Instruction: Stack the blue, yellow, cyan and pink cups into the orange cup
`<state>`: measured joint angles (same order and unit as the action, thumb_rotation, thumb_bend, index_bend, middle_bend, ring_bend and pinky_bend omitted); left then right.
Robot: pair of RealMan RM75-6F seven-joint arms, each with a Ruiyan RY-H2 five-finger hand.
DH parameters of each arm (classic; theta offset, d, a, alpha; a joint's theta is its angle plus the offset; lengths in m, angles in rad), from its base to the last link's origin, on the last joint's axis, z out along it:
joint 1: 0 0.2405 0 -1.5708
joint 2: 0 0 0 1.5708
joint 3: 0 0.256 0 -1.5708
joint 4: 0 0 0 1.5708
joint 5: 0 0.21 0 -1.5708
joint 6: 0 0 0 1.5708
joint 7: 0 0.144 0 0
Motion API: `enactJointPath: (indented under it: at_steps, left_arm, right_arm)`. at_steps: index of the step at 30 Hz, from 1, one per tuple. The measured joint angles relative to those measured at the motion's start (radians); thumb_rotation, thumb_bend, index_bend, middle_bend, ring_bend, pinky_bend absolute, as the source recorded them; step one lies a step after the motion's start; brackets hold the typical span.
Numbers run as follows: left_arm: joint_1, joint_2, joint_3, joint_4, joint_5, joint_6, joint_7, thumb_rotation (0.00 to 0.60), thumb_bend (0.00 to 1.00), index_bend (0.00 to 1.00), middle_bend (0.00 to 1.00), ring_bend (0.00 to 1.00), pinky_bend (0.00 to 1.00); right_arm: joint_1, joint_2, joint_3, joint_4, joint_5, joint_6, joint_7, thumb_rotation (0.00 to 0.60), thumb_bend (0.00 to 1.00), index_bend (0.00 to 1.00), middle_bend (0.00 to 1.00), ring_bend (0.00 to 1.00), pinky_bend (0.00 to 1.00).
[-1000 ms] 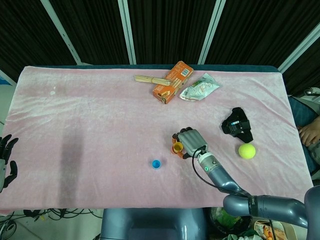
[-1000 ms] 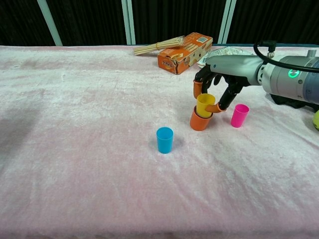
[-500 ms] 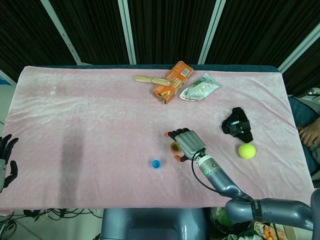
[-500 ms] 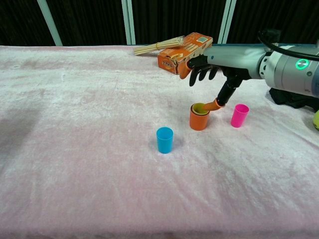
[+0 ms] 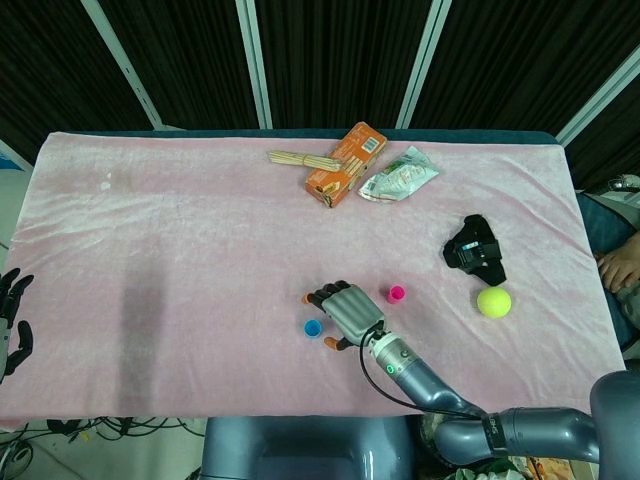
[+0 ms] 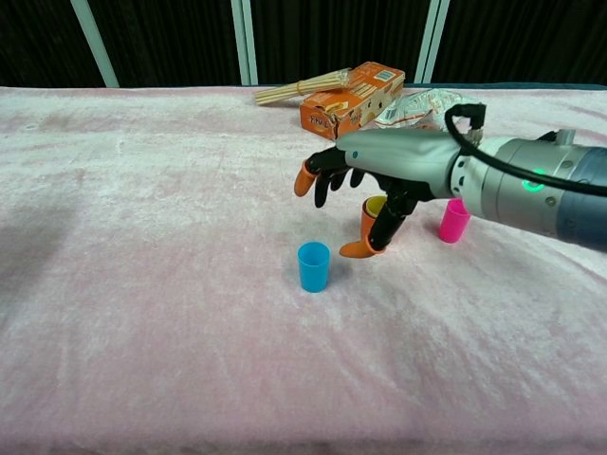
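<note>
The blue cup (image 6: 313,266) stands upright alone on the pink cloth, also seen in the head view as the blue cup (image 5: 312,327). My right hand (image 6: 353,180) hovers just above and behind it, fingers spread, holding nothing; in the head view the right hand (image 5: 345,314) lies right of the blue cup. The orange cup (image 6: 369,221), with the yellow cup (image 6: 377,203) nested inside, stands partly hidden behind the thumb. The pink cup (image 6: 454,220) stands upright to its right, and is the pink cup (image 5: 397,293) in the head view. My left hand (image 5: 10,322) rests open off the table's left edge.
An orange box (image 5: 345,163) with wooden sticks (image 5: 303,158) and a foil bag (image 5: 400,174) lie at the back. A black object (image 5: 475,248) and a tennis ball (image 5: 494,301) sit at the right. Bare cloth stretches left of the blue cup.
My right hand let go of the yellow cup, which dropped into the orange cup, then moved left and nearer, over the blue cup. The pink cup came into view from above.
</note>
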<state>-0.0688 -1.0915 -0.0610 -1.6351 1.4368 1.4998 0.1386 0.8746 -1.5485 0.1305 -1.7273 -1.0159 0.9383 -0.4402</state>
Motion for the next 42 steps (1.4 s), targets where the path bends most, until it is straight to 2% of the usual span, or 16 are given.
enactJointPath:
  at_steps: [9,22,33,42]
  left_arm:
    - [0.0,-0.001,0.0,-0.001,0.001,0.002,0.004,0.6,0.71,0.1,0.04,0.0,0.0]
    - [0.001,-0.001,-0.001,0.002,0.0,0.003,0.006,0.6,0.71,0.1,0.04,0.0,0.0]
    - [0.001,-0.003,-0.001,0.007,0.002,0.006,0.017,0.6,0.71,0.1,0.04,0.0,0.0]
    - [0.001,-0.002,-0.002,0.008,0.0,0.006,0.02,0.6,0.71,0.1,0.04,0.0,0.0]
  right_arm:
    - [0.007,-0.058,-0.011,0.046,-0.008,-0.002,-0.014,0.6,0.19,0.27,0.3,0.21,0.2]
    - [0.005,-0.107,-0.012,0.113,-0.004,-0.012,-0.001,0.6,0.2,0.35,0.37,0.22,0.2]
    - [0.004,-0.144,-0.009,0.153,-0.016,-0.018,0.008,0.6,0.3,0.39,0.41,0.24,0.2]
    - [0.004,-0.173,-0.006,0.183,-0.011,-0.014,-0.005,0.6,0.32,0.46,0.46,0.27,0.2]
